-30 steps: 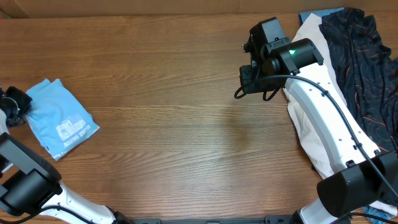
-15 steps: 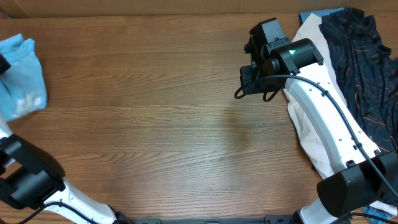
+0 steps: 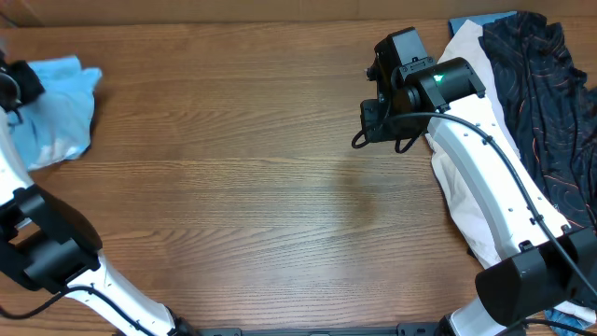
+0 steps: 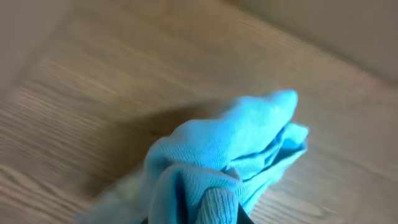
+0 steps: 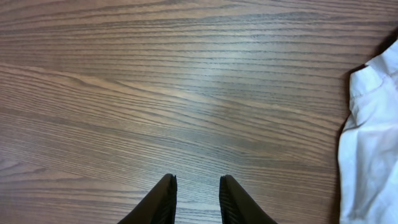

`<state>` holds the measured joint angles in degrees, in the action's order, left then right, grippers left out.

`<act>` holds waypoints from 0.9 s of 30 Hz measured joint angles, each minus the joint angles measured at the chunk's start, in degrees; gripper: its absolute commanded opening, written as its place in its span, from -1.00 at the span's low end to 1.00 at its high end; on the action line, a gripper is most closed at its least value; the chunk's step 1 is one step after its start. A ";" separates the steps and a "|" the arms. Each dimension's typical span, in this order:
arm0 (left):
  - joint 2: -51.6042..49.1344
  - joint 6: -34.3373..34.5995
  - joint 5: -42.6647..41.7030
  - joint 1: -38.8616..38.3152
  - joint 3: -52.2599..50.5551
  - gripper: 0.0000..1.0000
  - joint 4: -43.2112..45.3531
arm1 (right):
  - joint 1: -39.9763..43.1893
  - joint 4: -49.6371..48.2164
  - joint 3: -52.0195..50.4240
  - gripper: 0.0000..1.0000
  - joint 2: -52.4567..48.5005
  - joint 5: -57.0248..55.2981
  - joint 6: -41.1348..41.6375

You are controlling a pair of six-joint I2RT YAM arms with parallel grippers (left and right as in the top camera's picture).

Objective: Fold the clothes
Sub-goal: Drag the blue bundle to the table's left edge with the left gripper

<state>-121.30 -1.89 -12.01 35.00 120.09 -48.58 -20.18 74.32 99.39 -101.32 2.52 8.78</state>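
My left gripper (image 4: 208, 211) is closed tight on a bunch of the light blue T-shirt (image 3: 58, 110). The cloth is pinched right between my fingertips, and its folds spill forward and to the side of them above the wooden table (image 3: 261, 187). In the overhead view the rest of the shirt hangs from that hand in a loose bunch above the wood.

My right gripper (image 5: 196, 199) is only a little way open and holds nothing, with bare wood under and ahead of the fingers. The cream garment (image 5: 373, 130) lies off to the right of that hand, apart from the fingertips. The black orange-lined garment (image 3: 550, 103) is beyond it.
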 measured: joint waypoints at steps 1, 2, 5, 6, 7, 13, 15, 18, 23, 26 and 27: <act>0.04 0.02 -0.17 0.00 2.29 -0.92 -1.79 | 0.00 0.24 0.00 -0.46 0.00 -0.04 0.00; 0.22 0.02 -0.31 0.00 4.59 -0.92 -4.09 | 0.00 0.42 0.00 -0.46 0.00 -0.13 0.00; 1.11 0.35 -0.70 0.00 8.83 -0.92 -11.61 | 0.00 0.94 0.00 -0.46 0.00 -0.39 0.00; 1.38 0.55 -0.92 -0.02 10.05 -0.92 -14.64 | 0.00 1.07 0.00 -0.46 0.00 -0.44 0.00; 1.70 0.70 -1.07 -0.04 10.82 -0.92 -17.49 | 0.00 1.16 0.00 -0.46 0.00 -0.46 0.02; 2.03 1.31 -2.40 -0.02 11.45 -0.92 -25.64 | 0.00 1.14 0.00 -0.46 0.00 -0.46 0.02; 2.03 1.29 -2.97 -0.04 11.06 -0.92 -25.11 | 0.00 1.18 0.00 -0.46 0.00 -0.48 0.00; 1.38 1.27 -3.67 -0.04 9.35 -0.92 -23.26 | 0.00 1.14 0.00 -0.46 0.00 -0.48 0.00; -4.74 1.27 -4.20 -0.04 7.72 -0.92 -18.67 | 0.00 1.18 0.00 -0.46 0.00 -0.50 0.00; -9.60 1.27 -3.13 -0.04 7.26 -0.88 -15.06 | 0.00 1.46 0.00 -0.46 0.00 -0.50 0.00; -11.15 1.27 -2.32 -0.04 7.04 -0.86 -13.62 | 0.00 1.62 0.00 -0.46 0.00 -0.48 0.02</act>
<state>-132.44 -0.62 -14.33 34.96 127.13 -62.19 -20.18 75.94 99.39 -101.32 2.04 8.80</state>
